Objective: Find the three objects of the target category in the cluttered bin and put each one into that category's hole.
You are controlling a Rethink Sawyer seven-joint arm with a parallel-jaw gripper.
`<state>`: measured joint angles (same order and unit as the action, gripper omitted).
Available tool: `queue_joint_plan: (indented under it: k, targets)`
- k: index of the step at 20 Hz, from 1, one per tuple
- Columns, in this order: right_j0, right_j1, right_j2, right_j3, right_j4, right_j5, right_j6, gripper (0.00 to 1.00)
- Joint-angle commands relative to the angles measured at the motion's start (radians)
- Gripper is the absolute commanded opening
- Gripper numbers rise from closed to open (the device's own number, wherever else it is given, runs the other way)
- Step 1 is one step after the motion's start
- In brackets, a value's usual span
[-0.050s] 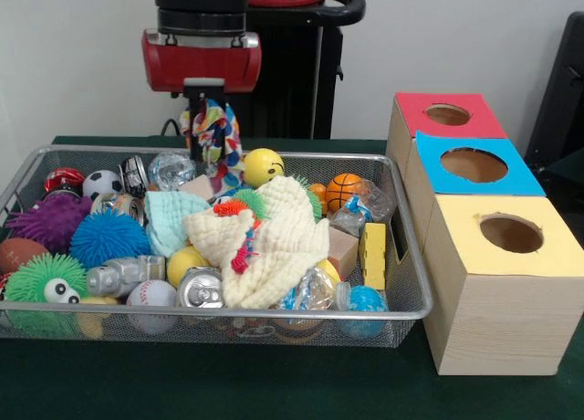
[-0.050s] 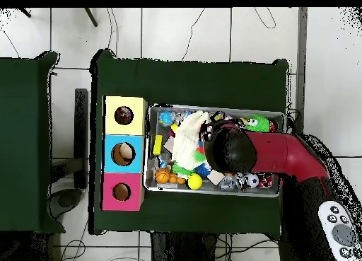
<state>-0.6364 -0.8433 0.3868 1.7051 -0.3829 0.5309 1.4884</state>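
My gripper (image 1: pixel 208 103) hangs over the back rim of the wire bin (image 1: pixel 274 316), shut on a white cloth with dots of many colours that dangles just above the clutter. In the overhead view the red arm (image 2: pixel 283 155) covers the gripper and the cloth. To the right stand three wooden boxes with round holes: red top (image 1: pixel 415 110), blue top (image 1: pixel 438 178), yellow top (image 1: pixel 474 256). From above they show as yellow (image 2: pixel 124 102), blue (image 2: pixel 123 139) and red (image 2: pixel 121 179), left of the bin (image 2: pixel 212 107).
The bin holds a cream cloth (image 1: pixel 274 242), a yellow smiley ball (image 1: pixel 263 166), a small basketball (image 1: pixel 344 190), a soda can (image 1: pixel 201 289), a baseball (image 1: pixel 151 297), spiky balls in blue (image 1: pixel 108 237), purple (image 1: pixel 50 221) and green (image 1: pixel 36 278), and a yellow block (image 1: pixel 372 254).
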Motion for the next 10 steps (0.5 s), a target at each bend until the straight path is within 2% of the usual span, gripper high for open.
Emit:
queue_joint_plan:
  k: [1,5,10]
  targets:
    - [0.026,-0.022,0.093,0.021,0.067,0.065,0.030,0.00]
    - [0.059,-0.021,0.084,0.042,0.082,0.014,0.080,0.00]
    - [0.128,0.007,0.037,0.048,0.088,-0.076,0.179,0.00]
